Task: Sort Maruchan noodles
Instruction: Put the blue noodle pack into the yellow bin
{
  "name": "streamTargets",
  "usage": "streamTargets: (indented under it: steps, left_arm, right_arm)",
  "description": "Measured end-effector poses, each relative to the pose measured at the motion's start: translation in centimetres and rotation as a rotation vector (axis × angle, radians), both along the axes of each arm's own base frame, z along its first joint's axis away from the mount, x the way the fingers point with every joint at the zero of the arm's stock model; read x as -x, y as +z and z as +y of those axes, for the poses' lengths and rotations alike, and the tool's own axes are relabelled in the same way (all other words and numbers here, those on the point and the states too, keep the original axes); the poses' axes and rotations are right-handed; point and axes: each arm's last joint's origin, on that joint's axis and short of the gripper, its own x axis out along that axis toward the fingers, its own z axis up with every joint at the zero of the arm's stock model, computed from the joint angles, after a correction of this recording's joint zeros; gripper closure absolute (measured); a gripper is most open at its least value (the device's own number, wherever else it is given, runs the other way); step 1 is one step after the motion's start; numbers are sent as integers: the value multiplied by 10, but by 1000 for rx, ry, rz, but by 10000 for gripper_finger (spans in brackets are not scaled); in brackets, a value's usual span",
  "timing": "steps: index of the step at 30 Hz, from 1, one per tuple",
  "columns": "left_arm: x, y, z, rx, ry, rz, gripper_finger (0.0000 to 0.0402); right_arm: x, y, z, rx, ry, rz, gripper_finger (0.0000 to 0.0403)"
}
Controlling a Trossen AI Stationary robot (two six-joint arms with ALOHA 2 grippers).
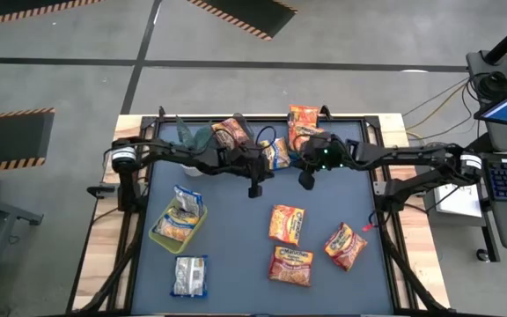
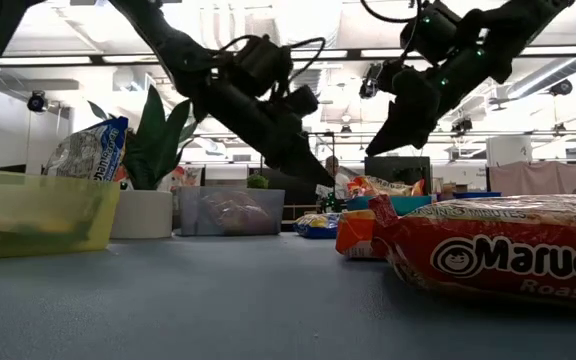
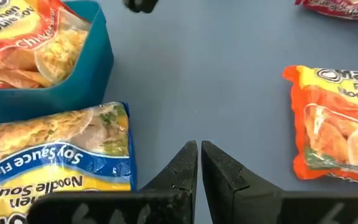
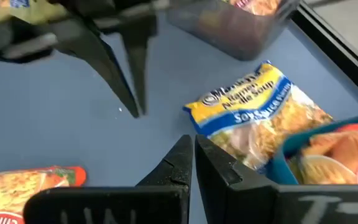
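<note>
left tool point(image 1: 255, 190) closed and empty above mid desk point(image 1: 236, 255), right tool point(image 1: 306, 181) closed and empty just beside it, yellow-and-blue packet point(image 3: 55, 158) lying by the teal bin point(image 3: 98, 59), 3 orange packets point(image 1: 287, 224) flat at the desk's near right, one whitish packet and one yellow-and-blue packet in the yellow bin point(image 1: 161, 236)

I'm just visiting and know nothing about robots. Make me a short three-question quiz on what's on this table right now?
1. True or false: the left gripper holds a packet.
2. Which flavour is printed on the yellow-and-blue packet: A) Soy Sauce B) Shrimp C) Beef?
3. Fill in: the yellow bin holds a yellow-and-blue packet and a ____ packet.

Key: 1. False, both it and the right gripper are shut and empty. 2. A. 3. Whitish-silver.
</note>
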Motion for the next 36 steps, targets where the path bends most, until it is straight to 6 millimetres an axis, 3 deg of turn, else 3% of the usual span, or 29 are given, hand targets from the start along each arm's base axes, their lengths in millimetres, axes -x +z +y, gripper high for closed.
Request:
streamTargets:
  steps: [6,14,22,29,36]
  left_arm:
    - [-6,-8,13,-59,97,38,362]
    - [-6,-28,21,-195,227,121,288]
    - [-8,-44,23,-204,223,146,244]
    - [-10,-52,23,-192,238,147,259]
    - [-9,-51,23,-180,247,152,339]
  right_arm:
    - [4,-10,2,-5,-9,-47,394]
    - [5,-12,2,-4,-8,-49,394]
    - [5,-12,2,-3,-9,-53,394]
    - [5,-13,2,-4,-9,-52,394]
    - [5,-13,2,-4,-9,-52,394]
